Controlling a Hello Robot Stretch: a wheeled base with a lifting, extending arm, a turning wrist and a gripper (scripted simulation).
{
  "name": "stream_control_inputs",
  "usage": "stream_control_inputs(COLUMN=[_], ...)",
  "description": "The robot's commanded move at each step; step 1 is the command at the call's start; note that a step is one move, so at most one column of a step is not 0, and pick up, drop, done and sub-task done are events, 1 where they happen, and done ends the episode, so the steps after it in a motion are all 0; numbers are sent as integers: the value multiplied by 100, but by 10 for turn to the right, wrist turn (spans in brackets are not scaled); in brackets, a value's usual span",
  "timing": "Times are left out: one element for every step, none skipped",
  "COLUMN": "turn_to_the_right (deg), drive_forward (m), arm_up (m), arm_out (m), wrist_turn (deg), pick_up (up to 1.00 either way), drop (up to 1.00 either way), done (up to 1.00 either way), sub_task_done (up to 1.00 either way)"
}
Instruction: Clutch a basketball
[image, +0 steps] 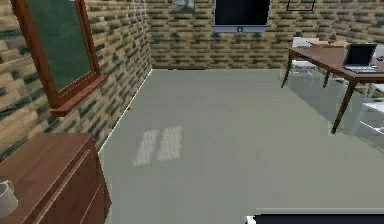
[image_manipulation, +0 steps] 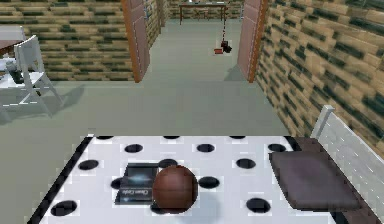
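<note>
Basketball (image_manipulation: 173, 188), reddish-brown, seen on white black-dotted surface (image_manipulation: 225, 168). Noted dark flat box (image_manipulation: 135, 180) just left of basketball, dark cushion (image_manipulation: 310, 178) right of basketball. Could not tell gripper's state.

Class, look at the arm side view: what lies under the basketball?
The basketball sits on a white black-dotted surface, beside a dark flat object. The spot directly beneath is covered by the ball.

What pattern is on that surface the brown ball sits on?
White with round black spots. The arm side view shows the surface and the ball best.
</note>
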Motion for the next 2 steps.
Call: stream_control_inputs(turn_to_the_right=[0,0], drive_forward=[0,0], arm_up=[50,12], arm_out=[0,0], wrist_turn=[0,0], pick_up=[0,0], drop=[0,0], done=[0,0], sub_task_done=[0,0])
